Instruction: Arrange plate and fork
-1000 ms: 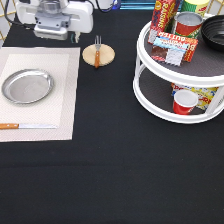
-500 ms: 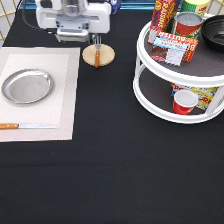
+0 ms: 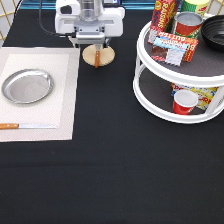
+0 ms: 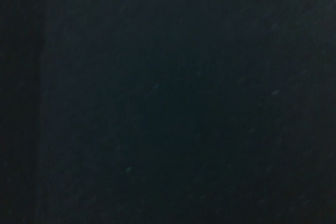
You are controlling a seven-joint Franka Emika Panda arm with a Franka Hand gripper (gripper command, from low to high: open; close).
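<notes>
The round silver plate (image 3: 27, 86) lies on a pale placemat (image 3: 66, 90) at the exterior view's left. The fork (image 3: 97, 58) shows as a short brown handle lying across a small tan wooden disc (image 3: 105, 55) near the top centre; its tines are hidden under my hand. My gripper (image 3: 91, 44) hangs just above the top edge of the disc, over the fork's upper end. The wrist view shows only dark tablecloth (image 4: 168, 112).
A wooden-handled knife (image 3: 27, 126) lies on the placemat below the plate. A white two-tier round rack (image 3: 150, 95) at the right holds cans, boxes, a red cup (image 3: 184, 101) and a black bowl (image 3: 216, 31). Black cloth covers the table.
My gripper has moved to the exterior view's right and a little down, from above the placemat's top corner to over the wooden disc and fork. Nothing else has moved.
</notes>
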